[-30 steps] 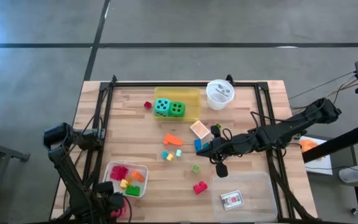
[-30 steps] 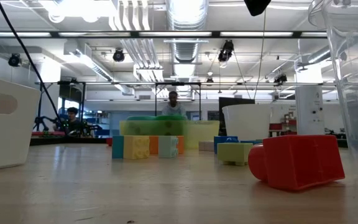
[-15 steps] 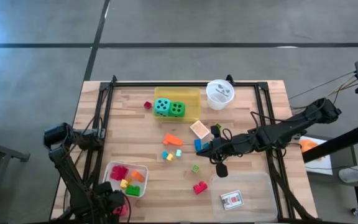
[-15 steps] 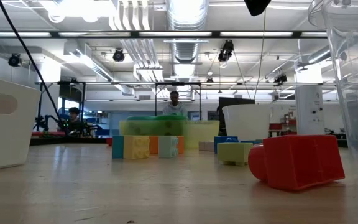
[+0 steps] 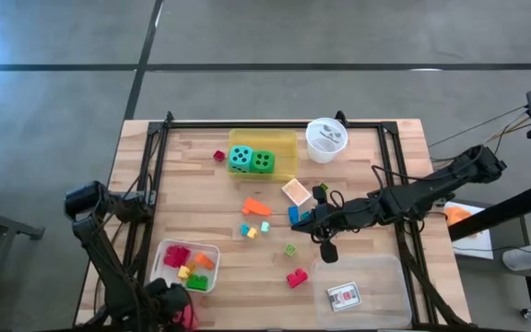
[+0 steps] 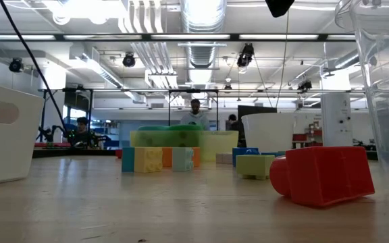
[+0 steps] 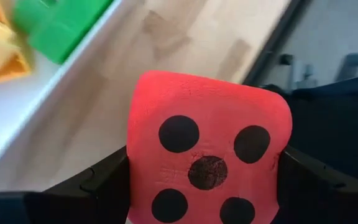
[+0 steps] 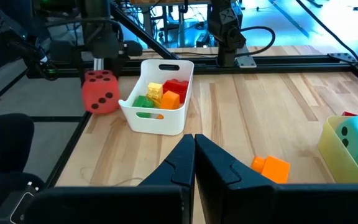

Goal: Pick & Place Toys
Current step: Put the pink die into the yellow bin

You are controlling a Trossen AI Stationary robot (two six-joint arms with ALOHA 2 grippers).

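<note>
A: Left end effector (image 7: 207,205) is closed on the red die (image 7: 209,163), one finger (image 7: 86,183) on each side of it, jaws spread wide to suit the die. In the high view it sits at the near left corner of the counter (image 5: 358,157), just beside the white tray (image 5: 212,251).

B: The right wrist view agrees: the die hangs beside the tray's end wall, off the wood as far as I can tell, not yet over the tray. Right end effector (image 8: 194,149)?

A: Fingers pressed together, empty, hovering mid-counter near a blue block (image 5: 294,214). It looks idle.

B: Other toys: the teal die (image 5: 240,158) and green die (image 5: 263,161) are in the yellow tray (image 5: 289,140); a red block (image 5: 296,278), an orange block (image 5: 256,207) and small pieces are loose on the wood; a card (image 5: 344,295) lies in the clear tray (image 5: 395,267).

A: Risks. The grip is on smooth flat faces (contact area looks small), so the die could slip out in transit.

B: It is also close to the counter edge; a drop here could send it to the floor. The white tray already holds blocks, so a release from too high could bounce the die out, and a low pass could catch the tray wall and shove it.
</note>
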